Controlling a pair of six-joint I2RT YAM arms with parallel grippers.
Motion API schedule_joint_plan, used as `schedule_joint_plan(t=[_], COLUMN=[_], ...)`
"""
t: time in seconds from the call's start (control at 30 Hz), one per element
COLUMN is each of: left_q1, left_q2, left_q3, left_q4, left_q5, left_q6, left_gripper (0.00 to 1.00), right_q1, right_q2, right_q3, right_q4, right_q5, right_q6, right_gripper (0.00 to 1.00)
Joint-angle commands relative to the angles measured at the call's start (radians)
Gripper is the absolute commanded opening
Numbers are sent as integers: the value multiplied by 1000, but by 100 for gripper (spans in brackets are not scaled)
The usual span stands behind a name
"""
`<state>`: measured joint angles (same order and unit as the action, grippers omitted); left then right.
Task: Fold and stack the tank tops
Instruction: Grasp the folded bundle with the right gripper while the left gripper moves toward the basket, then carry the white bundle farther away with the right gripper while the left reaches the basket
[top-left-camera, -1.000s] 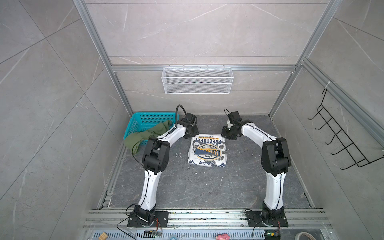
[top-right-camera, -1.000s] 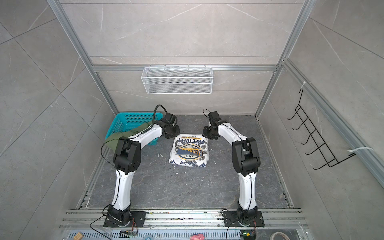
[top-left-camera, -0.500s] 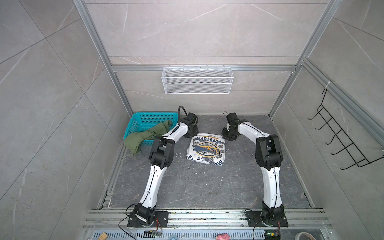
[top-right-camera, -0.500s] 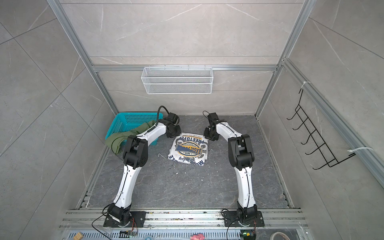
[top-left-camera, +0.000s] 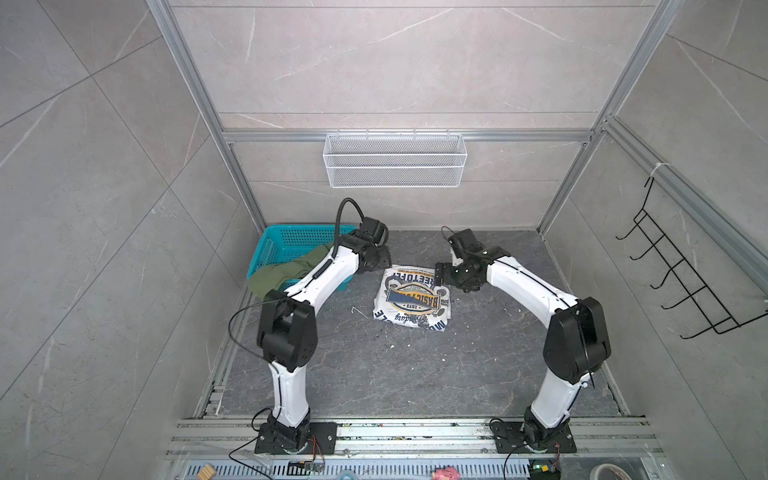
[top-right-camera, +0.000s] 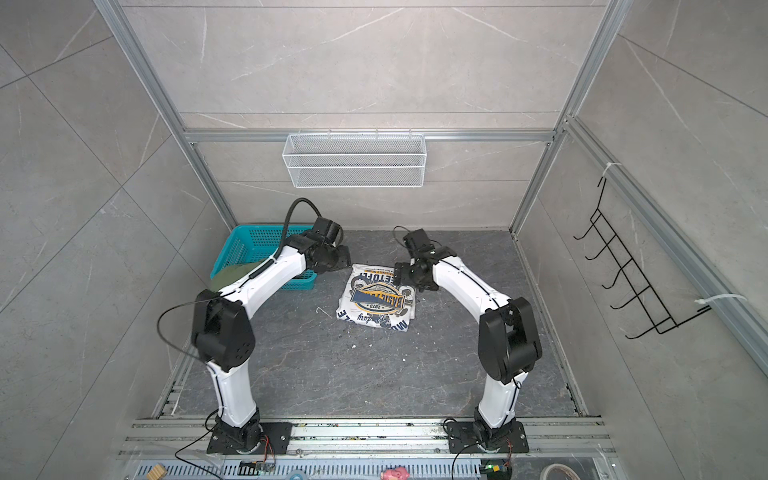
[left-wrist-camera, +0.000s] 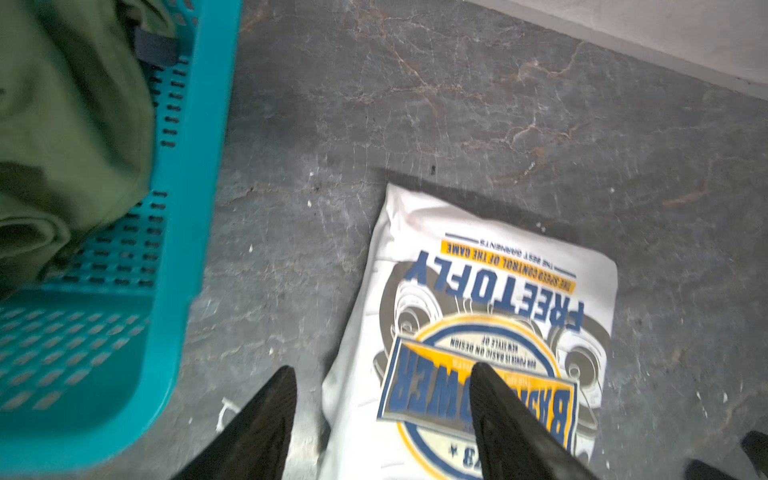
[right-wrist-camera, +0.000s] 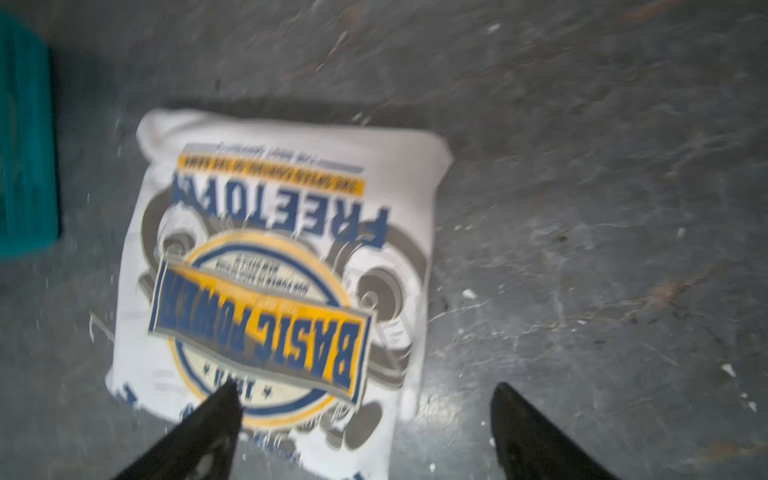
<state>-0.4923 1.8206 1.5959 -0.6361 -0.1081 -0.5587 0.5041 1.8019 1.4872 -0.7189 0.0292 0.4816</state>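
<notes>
White tank top (top-left-camera: 413, 297): folded, print up, beside the teal basket (top-left-camera: 291, 232), not touching it.
Left gripper (left-wrist-camera: 382, 368): jaws just parted, empty, on the basket side.
Right gripper (right-wrist-camera: 366, 386): jaws just parted, empty, away from the basket.
Olive tank top (top-left-camera: 286, 272): heaped over the basket rim; likely next.

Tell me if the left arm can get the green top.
Probably yes: the left gripper is open and empty beside the basket, and the green top lies uncovered over its rim.

Soft even light, faint shadows; top views sharp, wrist views motion-blurred.
</notes>
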Motion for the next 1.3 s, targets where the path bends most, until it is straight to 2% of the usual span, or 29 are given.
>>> schedule_joint_plan(t=[0.0,0.2,0.3,0.43,0.6,0.87,1.0,1.07,1.17,1.27], left_q1=[-1,6,12,21,31,54,57,58,60,60], left_q2=[-194,-530,-633,-702,-736,-756,-759,-761,-771,-780], left_q3=[-235,-571,-653,-712,-745,-764,-766,-763,-762,-769], left_q4=[121,217,223,208,204,204,201,193,178,177], left_q5=[-42,-181,-220,-247,-256,-261,-255,-258,-272,-285], left_q6=[-39,-77,-71,-66,-64,-49,-49,-45,-39,-37], left_gripper=[72,81,82,82,83,84,84,84,84,84], right_q1=[105,243,252,235,129,-123,-224,-260,-317,-373], right_q2=[27,204,287,379,393,380,411,455,504,489], right_q3=[-27,97,154,234,194,169,222,280,346,361], right_q4=[-63,-150,-159,-216,-180,-133,-106,-135,-179,-185], right_q5=[81,137,133,189,173,247,282,340,397,358], right_q6=[66,123,120,98,8,-258,-417,-487,-529,-498], right_gripper=[99,99,99,99,97,98,99,100,100,100])
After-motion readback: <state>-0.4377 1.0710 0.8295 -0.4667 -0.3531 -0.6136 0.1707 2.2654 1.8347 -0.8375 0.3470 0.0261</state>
